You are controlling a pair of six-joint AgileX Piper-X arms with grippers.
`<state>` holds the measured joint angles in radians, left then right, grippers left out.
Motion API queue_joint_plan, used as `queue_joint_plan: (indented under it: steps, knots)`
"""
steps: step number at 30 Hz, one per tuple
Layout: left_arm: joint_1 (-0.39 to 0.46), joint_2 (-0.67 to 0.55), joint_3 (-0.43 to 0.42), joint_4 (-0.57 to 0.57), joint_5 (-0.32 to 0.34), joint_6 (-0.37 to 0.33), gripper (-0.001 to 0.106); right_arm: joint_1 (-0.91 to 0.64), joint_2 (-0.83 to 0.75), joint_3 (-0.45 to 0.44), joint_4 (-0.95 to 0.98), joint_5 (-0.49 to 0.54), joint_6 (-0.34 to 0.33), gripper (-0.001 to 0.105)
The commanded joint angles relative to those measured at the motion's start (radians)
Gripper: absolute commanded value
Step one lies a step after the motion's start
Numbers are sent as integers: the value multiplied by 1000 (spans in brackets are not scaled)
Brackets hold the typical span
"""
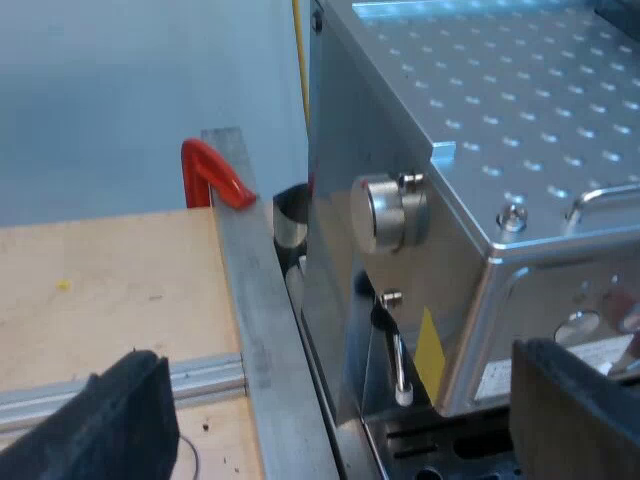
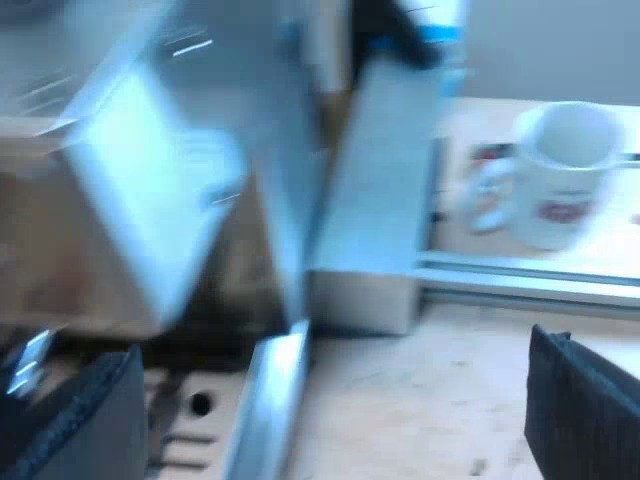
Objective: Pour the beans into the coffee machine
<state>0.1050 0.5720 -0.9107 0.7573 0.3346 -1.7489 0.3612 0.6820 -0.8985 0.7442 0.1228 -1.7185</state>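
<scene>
Beside the espresso machine (image 1: pixel 480 150) the left gripper (image 1: pixel 338 395) hangs, fingers wide, empty — right gripper (image 2: pixel 325 395) likewise wide, facing the mug (image 2: pixel 560 175). Best move, I reckon: fetch the beans first, then tip slowly over the machine's top.

Nothing is legible: the mug (image 2: pixel 560 160) beyond my right gripper (image 2: pixel 330 420) bears a red mark (image 2: pixel 553 210), the espresso machine (image 1: pixel 500 130) a pale label (image 1: pixel 505 378).

the espresso machine (image 1: pixel 480 130) is silver, its top dimpled in rows; the mug (image 2: pixel 560 175) is white with a red mark; the table (image 1: pixel 110 290) is pale wood.
</scene>
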Motion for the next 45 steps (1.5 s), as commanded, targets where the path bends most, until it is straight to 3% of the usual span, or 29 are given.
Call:
queue_joint_plan:
  steps: [1, 5, 8, 12, 17, 34, 39, 45]
  knots:
    - [-13, -22, -9, 13, 7, -5, 71, -113, -37, -13, 1, -39, -13, 78]
    - [-52, -46, -10, 49, 6, 6, 71, -237, -83, -13, 4, -73, -14, 78]
    - [-86, -70, -10, 71, 6, 6, 71, -297, -124, -13, 48, -140, -57, 78]
    - [-99, -107, -10, 123, 6, 33, 71, -311, -192, -13, 142, -123, -128, 78]
    - [-98, -208, -10, 235, -6, 46, 71, -311, -313, -13, 202, -115, -129, 78]
    - [-98, -713, -12, 475, -100, 46, 71, -311, -744, -1, 427, -110, -118, 78]
    - [-93, -721, -37, 593, -133, 50, 71, -311, -736, -12, 506, -123, -115, 78]
    - [-94, -721, -13, 554, -146, 48, 71, -311, -737, 42, 438, -123, -110, 78]
